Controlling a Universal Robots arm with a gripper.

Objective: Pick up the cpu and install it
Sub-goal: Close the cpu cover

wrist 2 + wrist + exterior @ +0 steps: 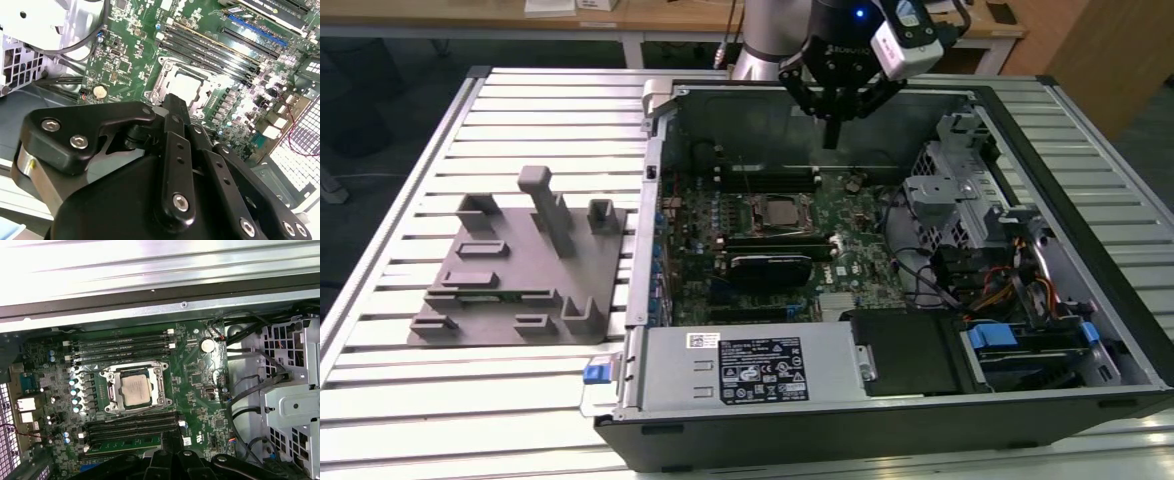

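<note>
While the arm hangs over the open computer case [1067, 250] in the exterior view, the end effector [833, 135] points down above the far part of the green motherboard [761, 215], its two fingers drawn narrow together with nothing between them. The cpu [781, 211] sits in its metal-framed socket [754, 212] on the board, below the end effector and clear of it, at about 7 o'clock from the fingertips in that view. In both wrist views the cpu [135, 390] [186, 89] shows as a pale square lying flat inside the socket frame [112, 390], with rows of long dark memory slots [120, 345] on two opposite sides of it. A round coin battery [207, 344] lies on the board, well apart from the socket. On the slatted tabletop [520, 110], at 9 o'clock from the case, stands a grey fixture [514, 270] with upright posts. A silver power supply box [740, 368] with a printed label fills the near end of the case.
</note>
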